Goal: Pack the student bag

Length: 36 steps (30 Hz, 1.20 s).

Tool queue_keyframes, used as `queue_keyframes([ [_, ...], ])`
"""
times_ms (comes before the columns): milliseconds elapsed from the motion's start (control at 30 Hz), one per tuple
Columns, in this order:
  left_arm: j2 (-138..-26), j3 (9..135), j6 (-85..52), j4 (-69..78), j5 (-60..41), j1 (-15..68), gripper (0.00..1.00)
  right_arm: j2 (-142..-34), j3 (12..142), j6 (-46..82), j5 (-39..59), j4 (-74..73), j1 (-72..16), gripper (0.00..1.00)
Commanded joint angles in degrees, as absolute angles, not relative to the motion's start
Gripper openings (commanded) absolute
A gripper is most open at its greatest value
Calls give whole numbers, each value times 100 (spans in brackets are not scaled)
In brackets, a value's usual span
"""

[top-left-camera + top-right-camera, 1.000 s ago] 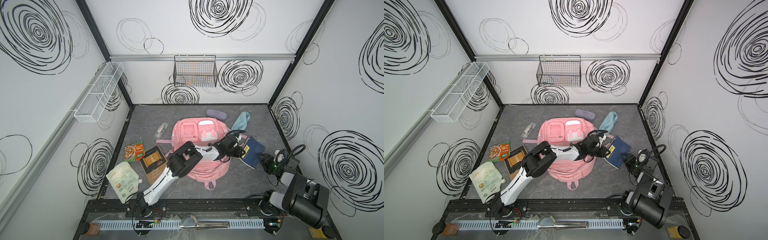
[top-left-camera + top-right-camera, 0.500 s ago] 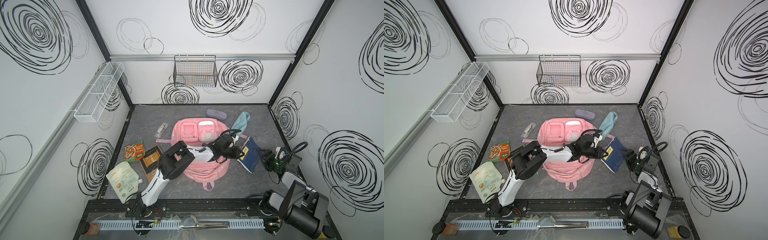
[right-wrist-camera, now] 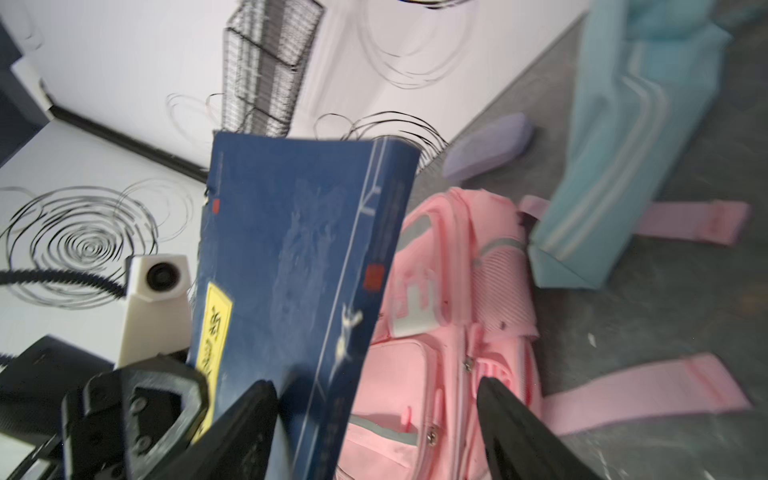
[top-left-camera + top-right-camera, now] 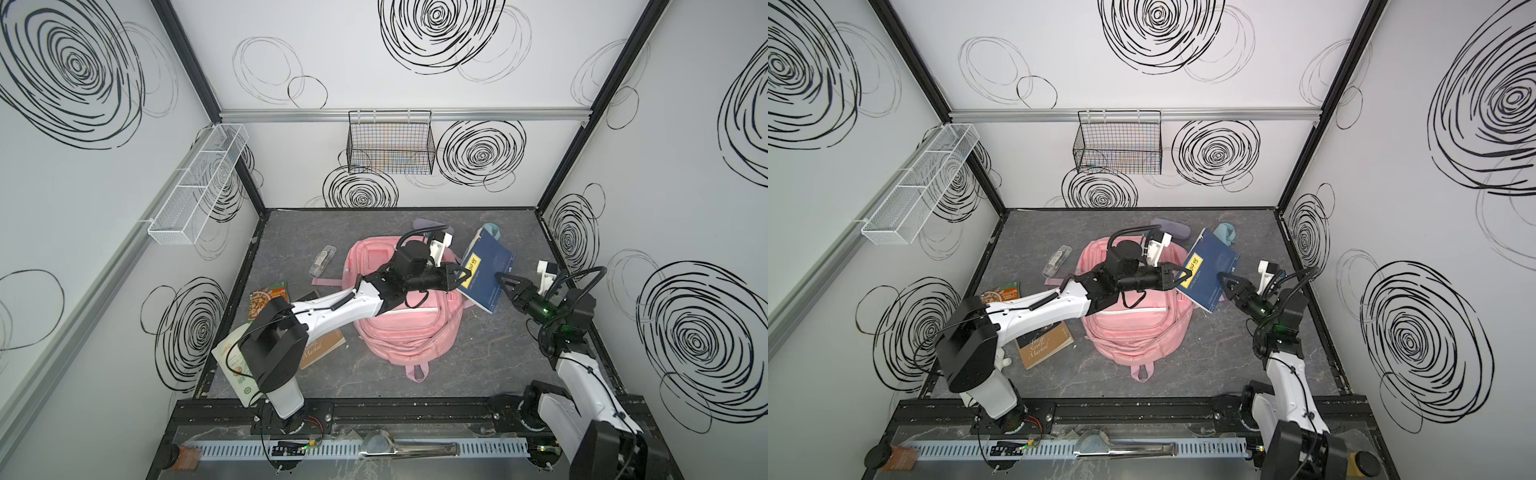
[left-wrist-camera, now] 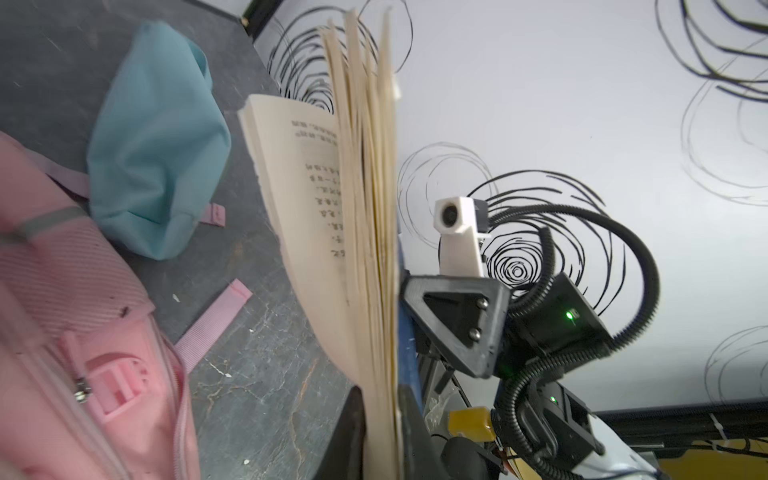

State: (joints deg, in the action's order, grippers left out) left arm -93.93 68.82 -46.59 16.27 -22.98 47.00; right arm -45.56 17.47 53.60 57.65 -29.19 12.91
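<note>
The pink student bag (image 4: 409,328) (image 4: 1138,328) lies flat on the grey floor. My left gripper (image 4: 457,276) (image 4: 1177,276) reaches over the bag and is shut on the edge of a blue book (image 4: 488,266) (image 4: 1210,266) with a yellow label. The book hangs tilted above the bag's right side. In the left wrist view my left gripper (image 5: 380,436) pinches the fanned pages (image 5: 365,208). My right gripper (image 4: 505,280) (image 3: 380,419) stands open at the book's (image 3: 291,249) right edge, with the spine between its fingers and the bag (image 3: 436,332) beyond.
A light-blue pouch (image 5: 153,158) (image 3: 623,145) and a purple case (image 4: 1169,228) lie behind the bag. A brown book (image 4: 322,347), snack packets (image 4: 268,297) and a clear case (image 4: 322,259) lie at the left. A wire basket (image 4: 390,143) hangs on the back wall.
My left gripper has lifted the blue book off the floor and tilted it up beside the bag. The right gripper has opened wider and moved up at the book's right edge.
</note>
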Motion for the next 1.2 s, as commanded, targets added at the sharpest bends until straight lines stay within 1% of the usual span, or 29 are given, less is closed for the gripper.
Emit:
queue_keyframes([
  [0, -8702, 6685, -4390, 2153, -2106, 4529, 0, -4062, 2027, 5908, 5049, -3594, 749, 77],
  [67, -8352, 6549, -4300, 2171, -2065, 4455, 0, -3972, 2075, 6125, 4820, -3868, 341, 74],
  [133, -8009, 6399, -4294, 2237, -2027, 4408, 0, -4029, 2238, 6243, 4789, -4022, -61, 73],
  [333, -7253, 6131, -4095, 2146, -1979, 4491, 0, -4459, 2820, 6222, 4529, -4106, -1272, 73],
  [400, -6998, 5953, -3933, 2071, -1891, 4626, 0, -4600, 3015, 6215, 4468, -4184, -1593, 68],
  [467, -6717, 5690, -3758, 1973, -1691, 4837, 0, -4699, 3163, 6206, 4450, -4260, -1872, 59],
  [500, -6559, 5501, -3696, 1978, -1581, 4959, 0, -4731, 3211, 6196, 4402, -4264, -1998, 50],
  [533, -6394, 5303, -3656, 1995, -1461, 5053, 0, -4751, 3235, 6216, 4350, -4270, -2106, 36],
  [567, -6247, 5139, -3626, 1998, -1378, 5132, 0, -4761, 3239, 6250, 4312, -4271, -2193, 24],
  [600, -6088, 4962, -3592, 1996, -1251, 5187, 0, -4768, 3219, 6278, 4284, -4287, -2272, 17],
  [700, -5754, 4682, -3503, 1735, -866, 5174, 0, -4761, 3128, 6286, 4274, -4321, -2428, 10],
  [767, -5603, 4650, -3304, 1488, -695, 5127, 0, -4755, 3060, 6278, 4239, -4330, -2464, 0],
  [800, -5546, 4646, -3201, 1369, -607, 5092, 2, -4744, 3031, 6267, 4200, -4331, -2468, 0],
  [833, -5504, 4641, -3131, 1286, -562, 5051, 12, -4727, 3016, 6252, 4133, -4297, -2469, 0],
  [867, -5464, 4632, -3052, 1215, -553, 4984, 24, -4712, 3021, 6217, 4061, -4238, -2462, 0],
  [900, -5426, 4625, -2989, 1147, -569, 4902, 40, -4715, 3060, 6153, 3969, -4141, -2458, 0],
  [933, -5389, 4623, -2958, 1073, -563, 4815, 53, -4708, 3112, 6061, 3877, -4019, -2455, 0],
  [967, -5332, 4615, -2930, 967, -541, 4709, 61, -4703, 3212, 5920, 3785, -3817, -2451, 0],
  [1033, -5229, 4600, -2846, 726, -487, 4450, 66, -4702, 3504, 5478, 3536, -3098, -2407, 0],
  [1067, -5163, 4597, -2799, 574, -415, 4290, 73, -4703, 3692, 5197, 3333, -2647, -2404, 0],
  [1167, -5089, 4638, -2610, 65, -310, 3829, 74, -4711, 4105, 4431, 2697, -1581, -2398, 0],
])
